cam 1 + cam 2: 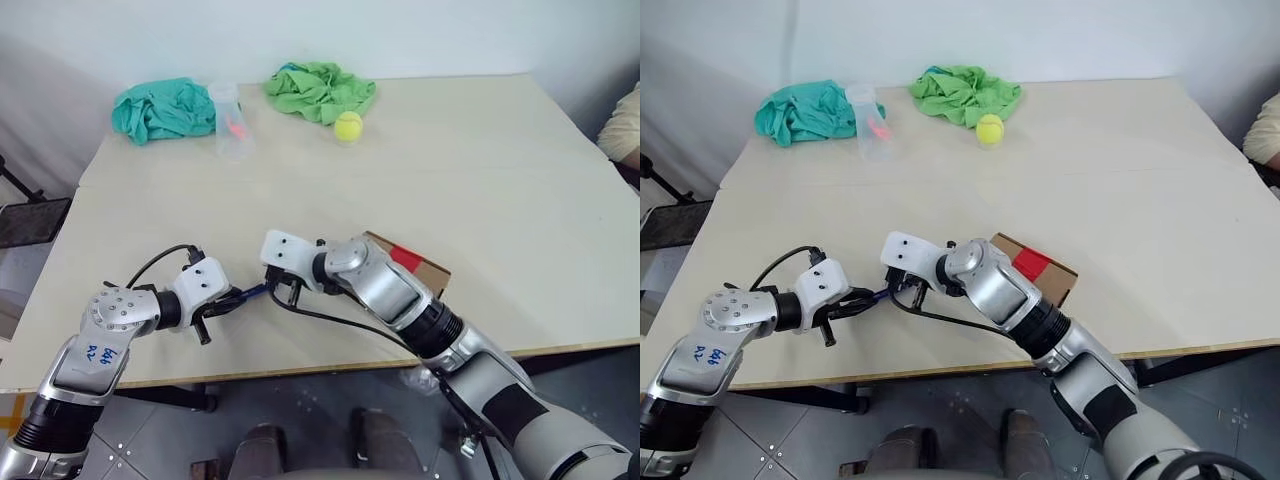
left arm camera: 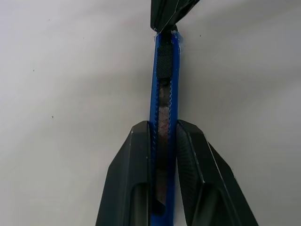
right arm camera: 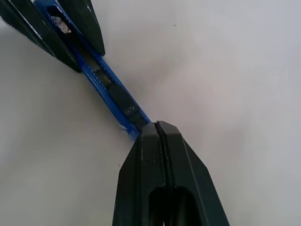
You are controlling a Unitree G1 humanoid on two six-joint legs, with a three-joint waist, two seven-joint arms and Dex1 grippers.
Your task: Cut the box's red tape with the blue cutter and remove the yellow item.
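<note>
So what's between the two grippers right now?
The blue cutter spans the gap: the left gripper is shut on its body, and the right gripper is shut at its far end, as both wrist views show.

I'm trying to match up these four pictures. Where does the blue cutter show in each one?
Left eye view: blue cutter low, left of centre, between the two grippers.
Right eye view: same spot.
Left wrist view: upright in the middle, clamped by the left gripper.
Right wrist view: slanting from the upper corner to the right gripper.
Shared landmark: the pale table.
</note>
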